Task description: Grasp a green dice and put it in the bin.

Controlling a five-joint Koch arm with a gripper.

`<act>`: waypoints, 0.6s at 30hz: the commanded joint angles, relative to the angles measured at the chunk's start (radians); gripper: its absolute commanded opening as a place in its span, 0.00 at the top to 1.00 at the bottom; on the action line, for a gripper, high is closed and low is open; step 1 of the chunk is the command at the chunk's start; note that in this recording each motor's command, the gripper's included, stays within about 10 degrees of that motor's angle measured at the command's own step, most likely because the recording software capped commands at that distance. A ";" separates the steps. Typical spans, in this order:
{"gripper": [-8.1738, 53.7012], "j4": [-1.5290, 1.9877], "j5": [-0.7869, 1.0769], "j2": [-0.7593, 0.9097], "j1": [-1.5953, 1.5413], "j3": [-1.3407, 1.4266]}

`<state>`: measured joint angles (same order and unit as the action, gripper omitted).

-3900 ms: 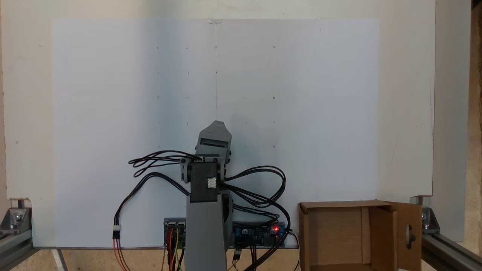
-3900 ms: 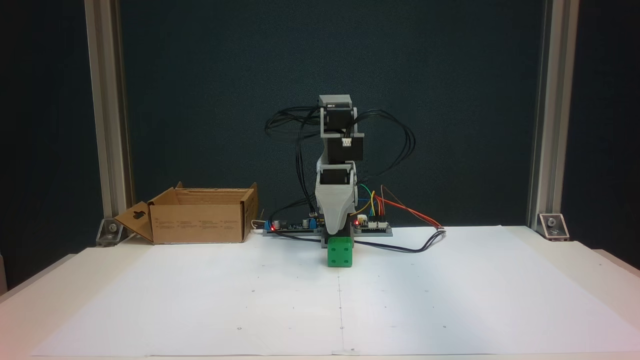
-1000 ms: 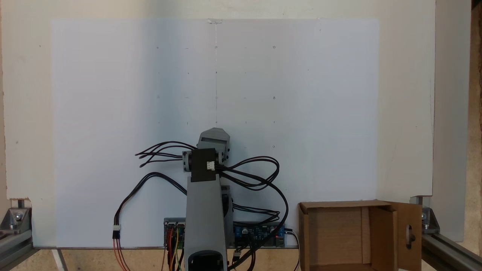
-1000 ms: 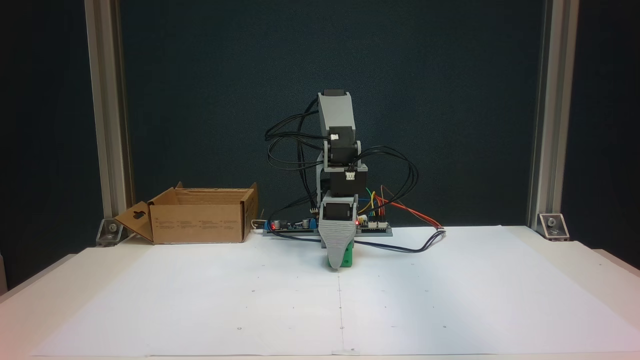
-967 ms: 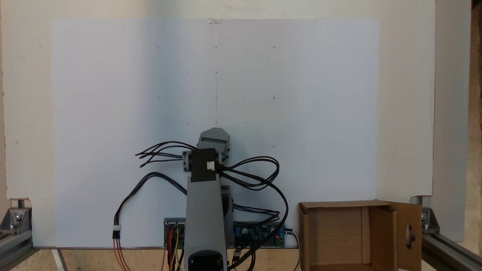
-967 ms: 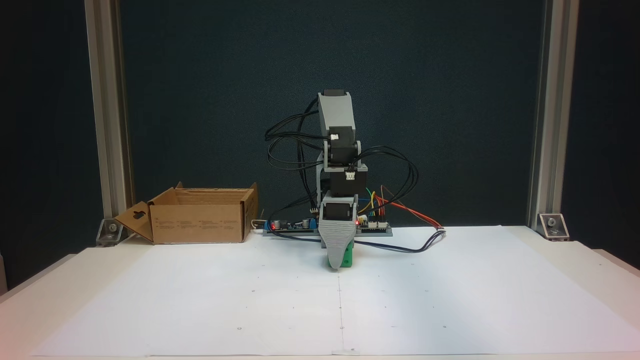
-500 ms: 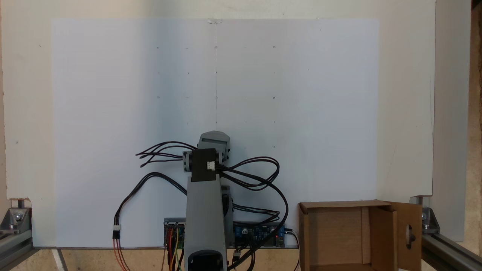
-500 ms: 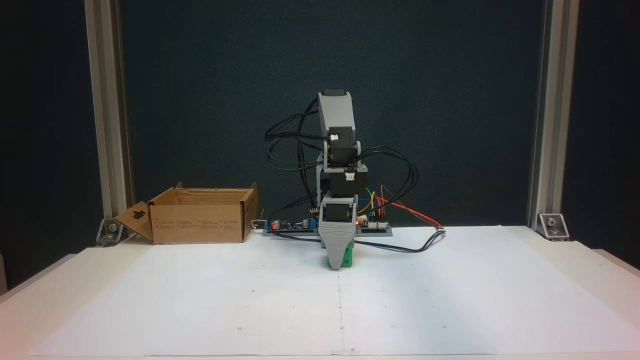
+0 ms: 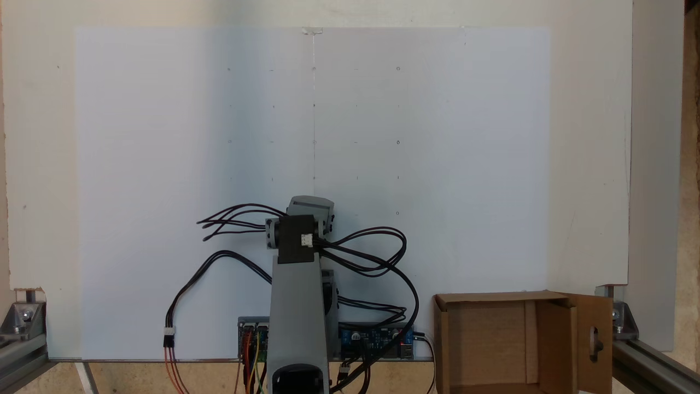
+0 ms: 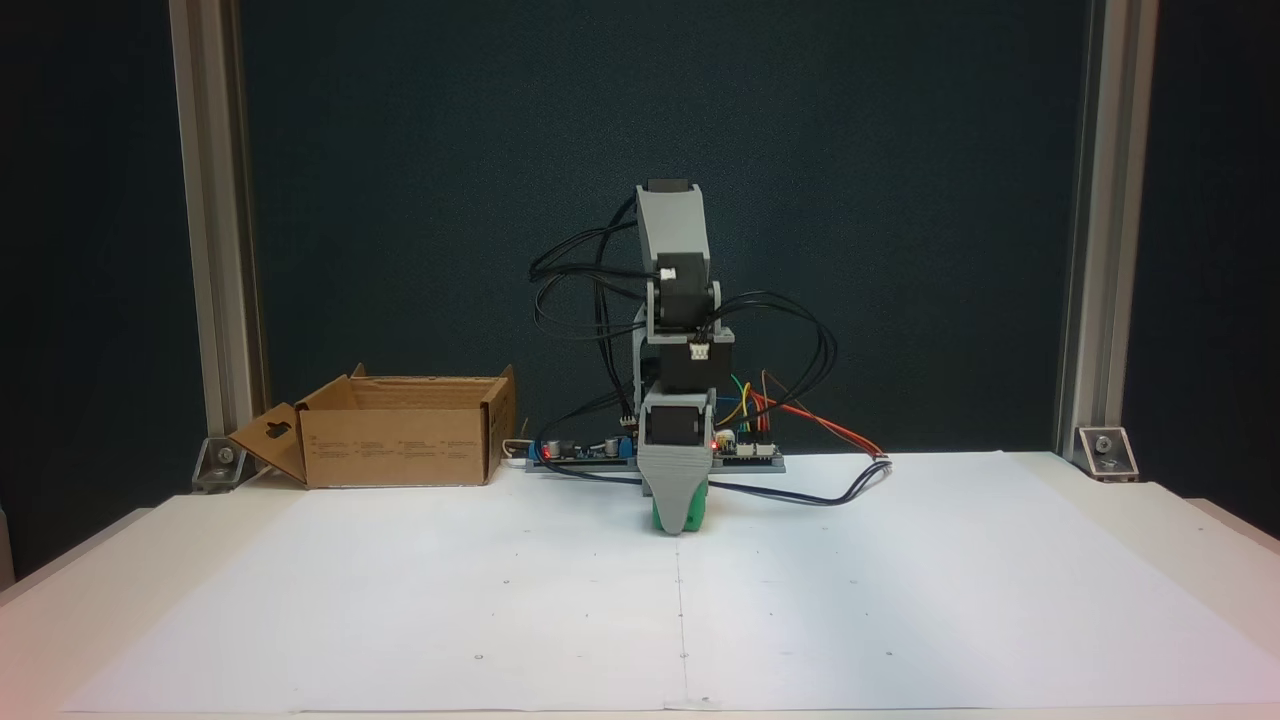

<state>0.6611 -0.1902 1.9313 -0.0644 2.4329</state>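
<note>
The green dice [image 10: 701, 511] rests on the white paper in front of the arm's base, with only slivers of green showing on either side of the grey jaw that covers it. My gripper [image 10: 678, 526] points straight down over the dice, its jaws one behind the other, so their gap is hidden. Seen from above, the gripper [image 9: 310, 204] hides the dice beneath it. The bin [image 10: 395, 445], a brown cardboard box with a slotted side flap, stands open at the back left; from above, the bin [image 9: 495, 299] sits at the lower right beside the base.
Controller boards [image 10: 745, 455] and loose black cables [image 10: 810, 495] lie around the arm's base. Aluminium frame posts [image 10: 1085, 230] stand at both back corners. The white paper sheet [image 9: 410, 137] covers the table ahead of the arm.
Since 3.9 s ago the arm has come down so the gripper covers the dice. Over the last second the gripper head has drawn slightly back toward the base.
</note>
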 commanded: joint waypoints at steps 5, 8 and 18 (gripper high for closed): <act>0.67 0.324 -0.038 0.017 0.023 -0.370; 0.67 0.453 -0.038 0.017 0.023 -0.563; 0.67 0.614 0.014 0.015 0.170 -0.894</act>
<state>1.2456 -0.1902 1.9313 0.0614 1.5969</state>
